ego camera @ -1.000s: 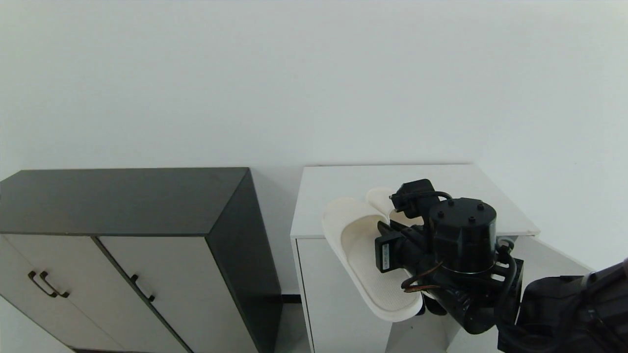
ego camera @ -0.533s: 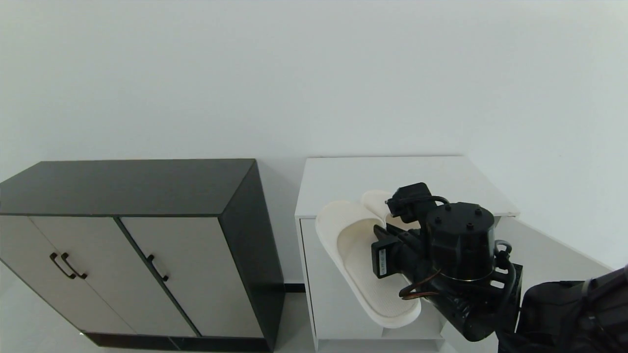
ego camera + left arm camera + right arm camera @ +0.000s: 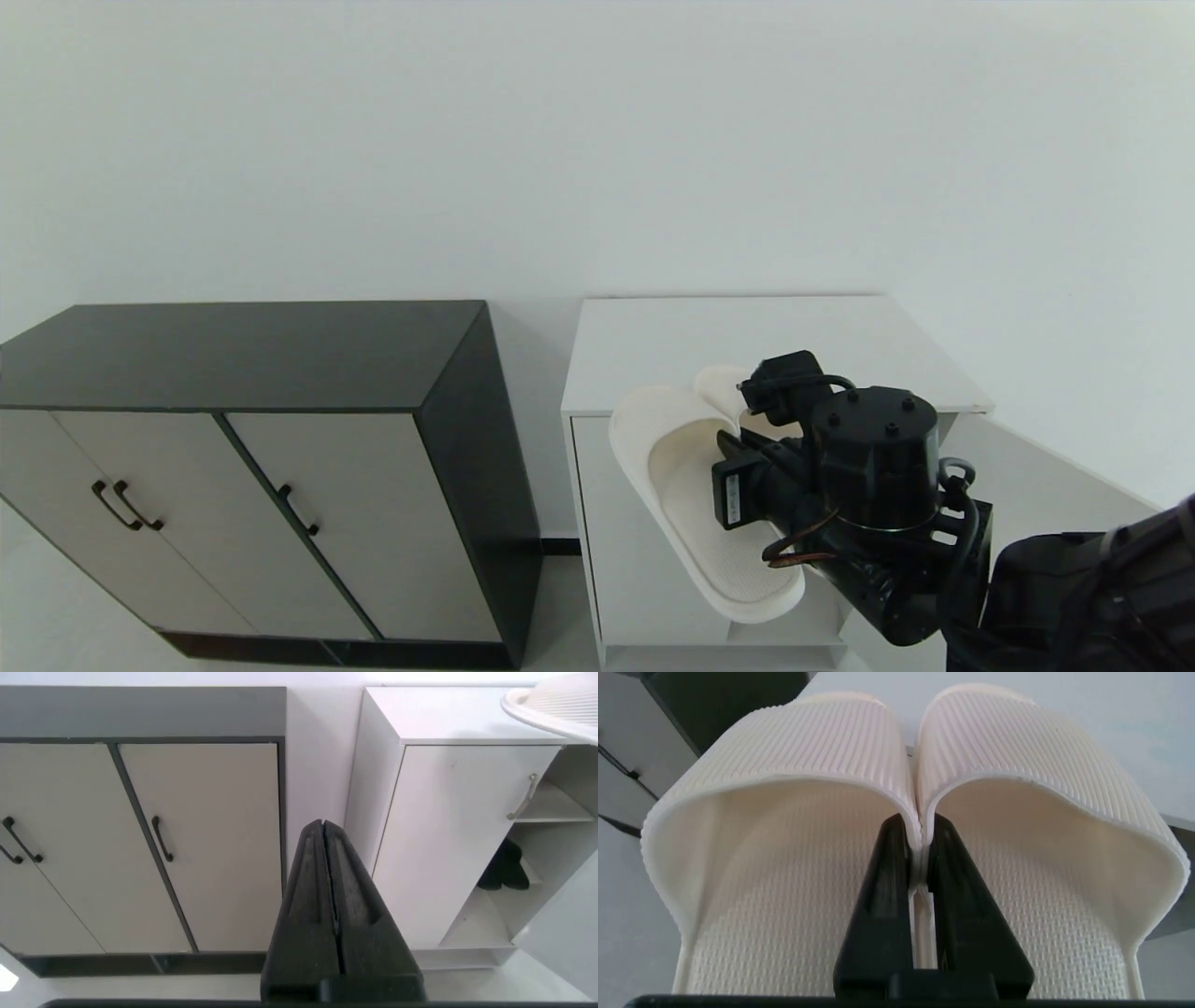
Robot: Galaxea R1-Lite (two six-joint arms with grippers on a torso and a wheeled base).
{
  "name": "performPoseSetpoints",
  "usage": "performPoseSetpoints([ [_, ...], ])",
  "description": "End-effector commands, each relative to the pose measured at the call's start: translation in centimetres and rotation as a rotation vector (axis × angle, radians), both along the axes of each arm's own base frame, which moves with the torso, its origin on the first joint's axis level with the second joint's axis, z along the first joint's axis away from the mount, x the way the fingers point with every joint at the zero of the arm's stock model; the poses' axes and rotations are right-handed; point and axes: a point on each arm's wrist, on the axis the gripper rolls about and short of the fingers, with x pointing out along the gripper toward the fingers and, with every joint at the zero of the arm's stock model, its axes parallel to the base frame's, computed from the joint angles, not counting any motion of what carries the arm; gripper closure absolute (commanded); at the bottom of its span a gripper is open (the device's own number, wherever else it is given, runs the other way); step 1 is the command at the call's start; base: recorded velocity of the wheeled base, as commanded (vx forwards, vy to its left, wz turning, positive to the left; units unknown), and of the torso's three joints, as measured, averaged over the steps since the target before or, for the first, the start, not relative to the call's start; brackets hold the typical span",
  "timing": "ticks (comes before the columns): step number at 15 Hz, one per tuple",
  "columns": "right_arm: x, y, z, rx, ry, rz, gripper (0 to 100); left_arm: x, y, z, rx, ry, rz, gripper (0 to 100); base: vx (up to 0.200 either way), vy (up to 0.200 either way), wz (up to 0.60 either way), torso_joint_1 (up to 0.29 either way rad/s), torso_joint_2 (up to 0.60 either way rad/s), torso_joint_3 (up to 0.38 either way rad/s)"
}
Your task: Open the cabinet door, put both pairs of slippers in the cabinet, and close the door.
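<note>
White wall (image 3: 597,140), right pincer (image 3: 918,845) pinching slippers (image 3: 686,485), shifted slightly right, left pincer (image 3: 324,833) pressed together

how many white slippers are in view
2. Both white slippers are side by side in the right hand, which clamps their touching inner edges and holds them in front of the white cabinet. Others could be hidden behind the arm.
</note>
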Motion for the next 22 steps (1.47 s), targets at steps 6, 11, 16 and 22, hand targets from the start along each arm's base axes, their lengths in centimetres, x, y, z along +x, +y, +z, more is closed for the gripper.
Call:
performPoseSetpoints([
  [6, -0.11, 0.05, -0.1, -0.003, 0.003, 0.004, 100, 0.01, 0.0, 0.01, 0.003, 0.001, 0.0, 100, 0.0, -0.1, 0.0, 0.001, 0.0, 0.002],
  [11, -0.15, 0.09, -0.09, -0.002, 0.002, 0.006, 100, 0.01, 0.0, 0.01, 0.003, 0.001, 0.0, 100, 0.0, -0.2, 0.0, 0.006, 0.0, 0.005],
  [16, -0.21, 0.02, -0.24, -0.005, 0.006, 0.005, 100, 0.01, 0.0, 0.01, 0.002, 0.001, 0.0, 100, 0.0, -0.2, 0.0, 0.003, 0.0, 0.002],
  [22, -0.36, -0.01, -0.26, 0.002, -0.001, 0.009, 100, 0.01, 0.0, 0.01, 0.0, 0.001, 0.0, 100, 0.0, -0.133, 0.0, 0.002, 0.0, 0.002],
])
